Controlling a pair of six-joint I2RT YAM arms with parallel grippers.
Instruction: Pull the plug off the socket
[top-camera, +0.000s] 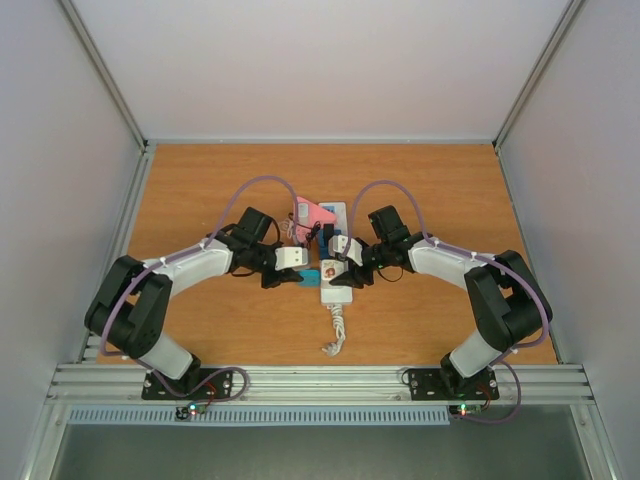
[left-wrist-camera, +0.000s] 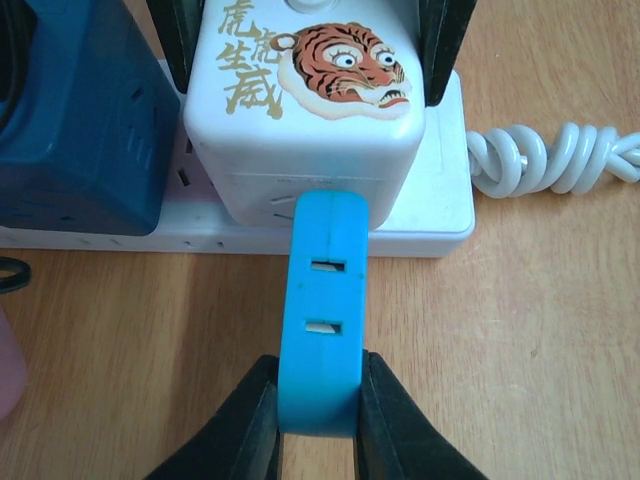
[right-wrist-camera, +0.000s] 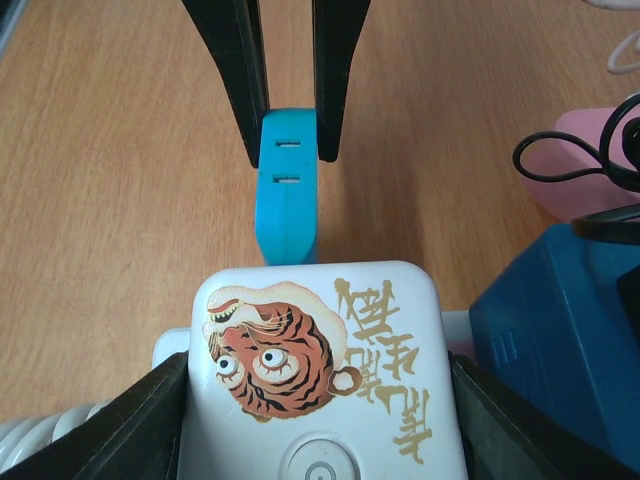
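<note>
Socket (top-camera: 337, 294) lies mid-table in the top view, cord toward the bases, both arms bent over it. Left wrist view: the left gripper (left-wrist-camera: 318, 405) pinches the blue plug (left-wrist-camera: 322, 300), seated in the side of the white tiger cube (left-wrist-camera: 310, 130) on the strip. Right wrist view: the right gripper (right-wrist-camera: 320, 365) clamps the cube's flanks. With the grasp made, I judge the next move to be a straight pull outward.

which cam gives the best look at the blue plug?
Left wrist: the blue plug fills the centre, both slots visible, left gripper clamped on its end. Right wrist shows it smaller, beyond the white tiger cube. Top external: only a blue sliver.
</note>
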